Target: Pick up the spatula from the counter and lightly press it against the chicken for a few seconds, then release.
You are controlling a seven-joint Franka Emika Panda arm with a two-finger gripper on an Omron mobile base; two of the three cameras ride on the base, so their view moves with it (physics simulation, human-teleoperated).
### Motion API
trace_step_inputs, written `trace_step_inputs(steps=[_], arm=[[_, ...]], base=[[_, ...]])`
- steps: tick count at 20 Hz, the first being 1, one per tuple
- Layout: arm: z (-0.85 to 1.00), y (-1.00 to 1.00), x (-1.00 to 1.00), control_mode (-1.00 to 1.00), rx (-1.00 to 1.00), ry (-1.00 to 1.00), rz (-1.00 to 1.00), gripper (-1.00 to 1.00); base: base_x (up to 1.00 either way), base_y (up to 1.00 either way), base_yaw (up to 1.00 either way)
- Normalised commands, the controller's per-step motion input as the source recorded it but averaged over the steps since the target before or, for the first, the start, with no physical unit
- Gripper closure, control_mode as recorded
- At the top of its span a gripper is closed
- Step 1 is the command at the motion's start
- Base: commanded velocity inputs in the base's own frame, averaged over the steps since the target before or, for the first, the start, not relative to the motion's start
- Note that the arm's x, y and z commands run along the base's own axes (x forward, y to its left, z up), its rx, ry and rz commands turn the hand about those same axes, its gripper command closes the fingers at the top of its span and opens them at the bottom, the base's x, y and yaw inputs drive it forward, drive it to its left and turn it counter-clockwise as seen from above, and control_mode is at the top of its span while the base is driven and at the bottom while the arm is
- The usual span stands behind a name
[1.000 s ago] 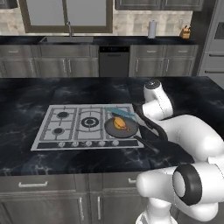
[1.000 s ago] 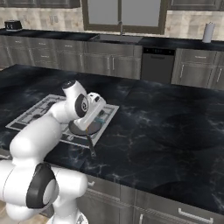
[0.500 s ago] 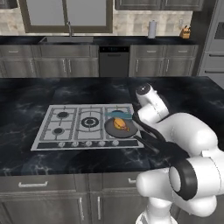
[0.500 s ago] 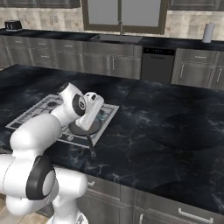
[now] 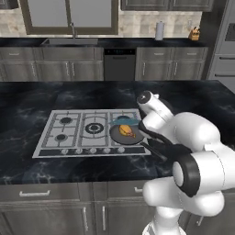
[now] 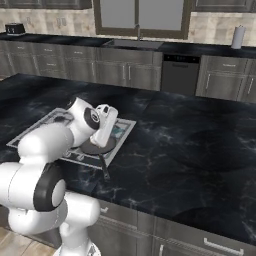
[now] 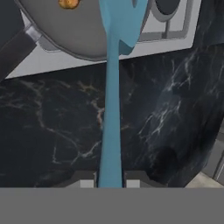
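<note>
In the hand view my tool [image 7: 109, 180] is clamped on the handle of the blue spatula [image 7: 109, 113], which runs straight up the middle of the frame from between the two tips. Its blade reaches the top centre, over the right rim of the frying pan [image 7: 65, 41] on the cooktop [image 7: 175, 26]. The chicken [image 7: 68, 3] lies in the pan at the top edge, just left of the blade; I cannot tell whether they touch. The black marble bench [image 7: 52, 131] fills the lower frame.
</note>
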Motion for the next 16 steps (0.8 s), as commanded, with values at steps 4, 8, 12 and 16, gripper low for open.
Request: trace_step_inputs(steps=[4, 8, 12, 16], arm=[[-0.09, 0.00, 0.39, -1.00, -0.06, 0.00, 0.04, 1.00], [-0.14, 0.00, 0.36, -1.00, -0.06, 0.00, 0.04, 1.00], [-0.15, 0.00, 0.26, -1.00, -0.06, 0.00, 0.04, 1.00], [-0.17, 0.00, 0.24, -1.00, -0.06, 0.00, 0.04, 1.00]], base=[[0.00, 0.00, 0.00], [0.00, 0.00, 0.00], [0.00, 0.00, 0.00], [0.00, 0.00, 0.00]])
